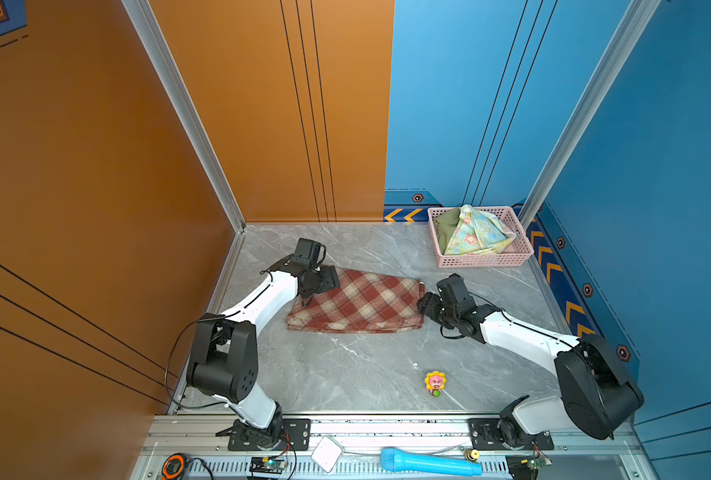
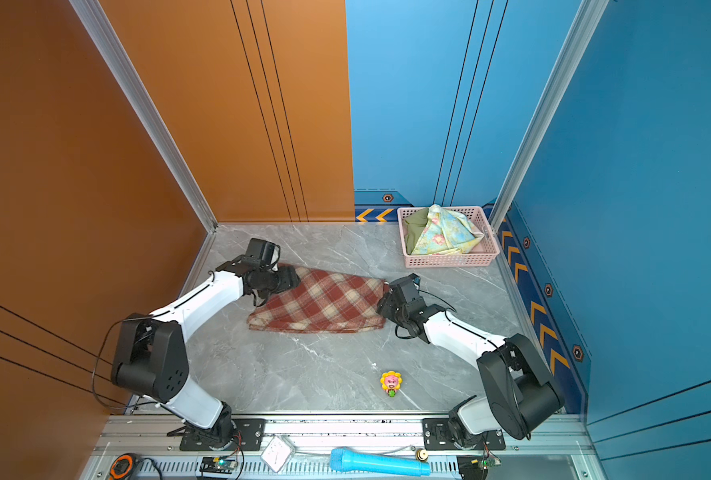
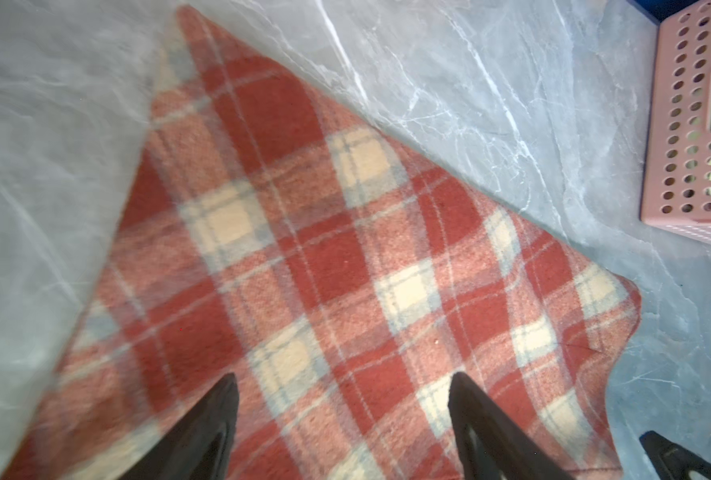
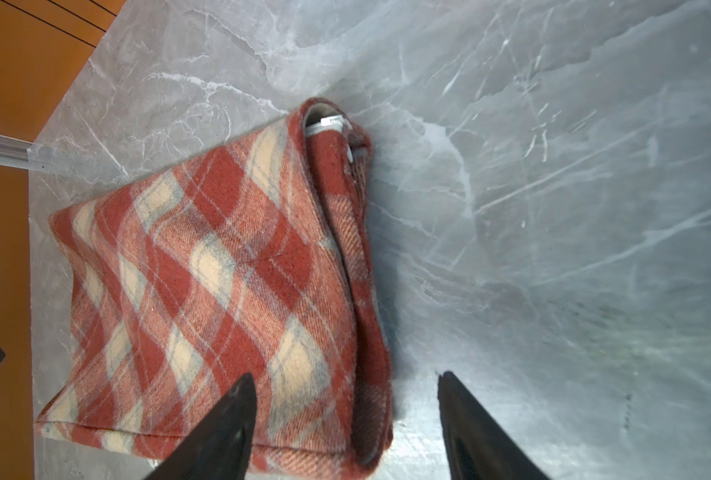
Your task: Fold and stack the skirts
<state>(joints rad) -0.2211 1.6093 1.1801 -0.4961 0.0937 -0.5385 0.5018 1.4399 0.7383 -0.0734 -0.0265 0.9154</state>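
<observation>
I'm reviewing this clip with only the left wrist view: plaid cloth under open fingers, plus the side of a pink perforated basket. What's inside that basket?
Observer: Two bunched skirts lie in the pink basket: an olive green skirt and a floral skirt heaped highest.
Operator: Where's the right gripper?
Observer: The right gripper is open and straddles the plaid skirt's folded edge, with one finger over cloth and one over bare table.
Operator: Anything else out there?
Observer: A small sunflower toy sits near the front, apart from the skirt.
</observation>
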